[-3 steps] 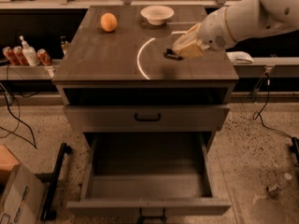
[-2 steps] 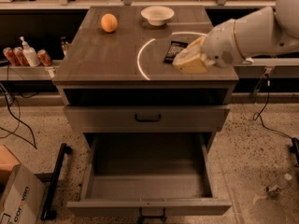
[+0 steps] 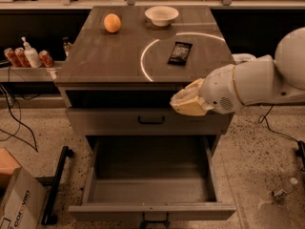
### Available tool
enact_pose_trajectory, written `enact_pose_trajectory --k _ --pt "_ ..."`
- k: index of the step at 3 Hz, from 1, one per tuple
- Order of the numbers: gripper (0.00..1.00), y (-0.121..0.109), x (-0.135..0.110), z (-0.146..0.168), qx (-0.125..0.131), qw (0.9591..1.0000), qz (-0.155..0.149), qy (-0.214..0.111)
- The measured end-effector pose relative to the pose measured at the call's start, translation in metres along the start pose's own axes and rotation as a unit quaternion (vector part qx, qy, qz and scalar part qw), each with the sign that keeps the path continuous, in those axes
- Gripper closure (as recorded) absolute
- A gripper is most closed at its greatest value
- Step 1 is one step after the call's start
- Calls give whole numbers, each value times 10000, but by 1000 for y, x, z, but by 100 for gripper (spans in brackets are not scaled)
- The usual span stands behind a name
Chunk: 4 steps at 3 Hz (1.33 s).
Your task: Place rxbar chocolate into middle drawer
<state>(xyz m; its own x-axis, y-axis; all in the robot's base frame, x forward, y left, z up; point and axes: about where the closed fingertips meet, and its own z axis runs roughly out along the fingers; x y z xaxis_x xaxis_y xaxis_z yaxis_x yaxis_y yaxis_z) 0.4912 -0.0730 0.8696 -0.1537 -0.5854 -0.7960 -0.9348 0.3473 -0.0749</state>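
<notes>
The rxbar chocolate [image 3: 180, 53] lies on the tabletop [image 3: 105, 56], upper centre of the frame, no longer held. The middle drawer [image 3: 152, 212] below is open and waiting. My gripper [image 3: 183, 102] hangs right of centre, and I cannot tell if its jaws are open or closed.

1 rxbar chocolate [image 3: 180, 53], 1 orange [image 3: 112, 23], 1 bowl [image 3: 162, 15], 1 gripper [image 3: 180, 102] by cabinet [image 3: 95, 66].

Claw [image 3: 182, 103] — off rxbar chocolate [image 3: 180, 53], lower now

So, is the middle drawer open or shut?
Open: the middle drawer is pulled out, its inside showing. The gripper hangs above it.
</notes>
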Motion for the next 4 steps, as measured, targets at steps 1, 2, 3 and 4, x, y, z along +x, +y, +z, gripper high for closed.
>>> enact_pose_trajectory --k 1,2,3,4 --pt "61 1 -3 0 0 10000 -22 -6" --pt "37 -10 -7 11 -8 10000 -29 59" --pt "14 -32 -14 27 5 10000 0 -29" --pt "0 -29 -15 27 -16 10000 -20 -25"
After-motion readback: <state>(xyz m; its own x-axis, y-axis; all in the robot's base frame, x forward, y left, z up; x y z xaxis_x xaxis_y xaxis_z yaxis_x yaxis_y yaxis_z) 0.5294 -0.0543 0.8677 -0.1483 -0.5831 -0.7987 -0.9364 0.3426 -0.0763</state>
